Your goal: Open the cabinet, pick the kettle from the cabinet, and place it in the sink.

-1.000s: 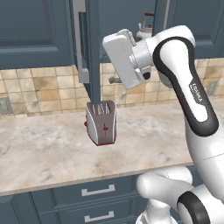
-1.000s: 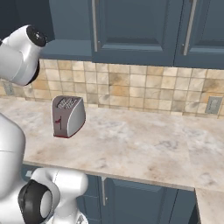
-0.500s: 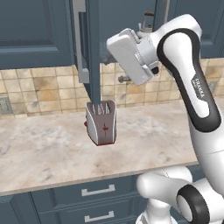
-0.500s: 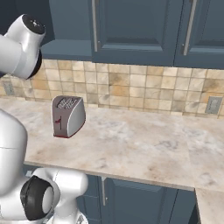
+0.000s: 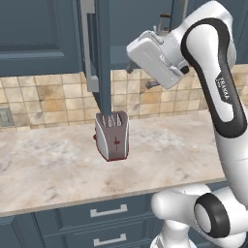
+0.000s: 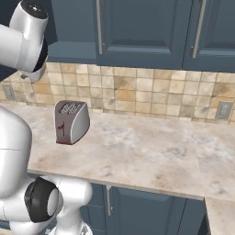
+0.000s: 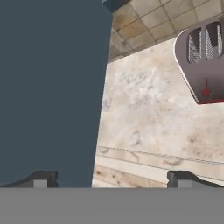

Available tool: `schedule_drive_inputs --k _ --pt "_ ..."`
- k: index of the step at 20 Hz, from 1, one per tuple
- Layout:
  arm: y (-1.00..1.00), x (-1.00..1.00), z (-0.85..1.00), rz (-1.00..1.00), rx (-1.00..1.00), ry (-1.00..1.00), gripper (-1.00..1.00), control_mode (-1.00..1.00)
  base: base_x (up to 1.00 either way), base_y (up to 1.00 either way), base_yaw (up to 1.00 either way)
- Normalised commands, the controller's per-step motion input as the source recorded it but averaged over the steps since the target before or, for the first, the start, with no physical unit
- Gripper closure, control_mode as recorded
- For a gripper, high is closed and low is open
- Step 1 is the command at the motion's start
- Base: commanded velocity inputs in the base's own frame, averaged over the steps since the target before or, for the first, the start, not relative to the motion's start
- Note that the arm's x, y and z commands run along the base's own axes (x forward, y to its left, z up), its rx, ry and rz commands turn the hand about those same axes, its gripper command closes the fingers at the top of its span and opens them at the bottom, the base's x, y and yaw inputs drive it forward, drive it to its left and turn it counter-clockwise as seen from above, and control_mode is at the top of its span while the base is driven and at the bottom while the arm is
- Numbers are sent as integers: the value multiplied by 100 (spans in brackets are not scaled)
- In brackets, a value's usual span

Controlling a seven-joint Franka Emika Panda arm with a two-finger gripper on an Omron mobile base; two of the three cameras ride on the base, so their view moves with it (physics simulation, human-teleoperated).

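Left base view: cabinet point(image 5: 102, 53) door swung open at upper centre; hand point(image 7: 111, 177), fingers apart and empty, raised beside it; kettle not yet grasped.

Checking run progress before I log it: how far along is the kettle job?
Done: the cabinet door stands swung out, edge-on above the toaster. In hand: nothing; in the hand view the pincer is open, with the door panel beside it and the counter below. Left: everything with the kettle, namely grasping it, lifting it out and setting it in the sink.
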Motion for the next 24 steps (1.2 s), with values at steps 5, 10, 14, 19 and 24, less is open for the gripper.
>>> schedule_drive_inputs --k 5,10,14,19,24 --pt "-36 0 4 0 -15 -16 -100 -100 0 0 0" --pt "-38 -2 2 0 -14 -33 -100 -100 0 0 0" --pt "-36 0 0 0 -21 -32 -100 -100 0 0 0" --pt "-32 7 4 0 -19 -10 -100 -100 0 0 0" --pt "-31 18 10 -1 -15 3 -100 -100 0 0 0"
